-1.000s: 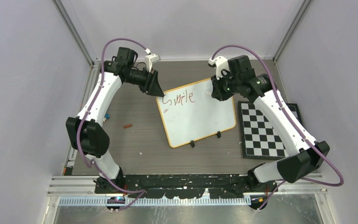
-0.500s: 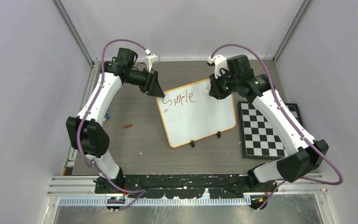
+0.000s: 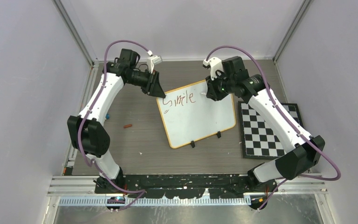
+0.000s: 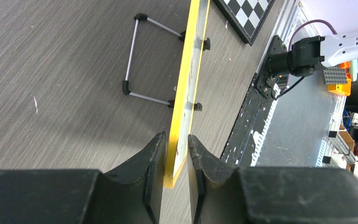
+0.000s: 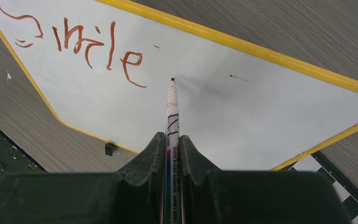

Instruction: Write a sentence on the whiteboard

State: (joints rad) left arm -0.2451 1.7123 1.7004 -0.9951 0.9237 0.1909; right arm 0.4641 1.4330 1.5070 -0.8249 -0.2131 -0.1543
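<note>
Now R gripper, clamped on marker, has slid left so tip sits just past "Smile" on board at table far-mid, L gripper pinching board's far-left corner tighter, so next word prob. due.

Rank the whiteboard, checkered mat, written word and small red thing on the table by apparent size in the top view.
1. whiteboard
2. checkered mat, partly hidden by the right arm
3. written word
4. small red thing
</note>
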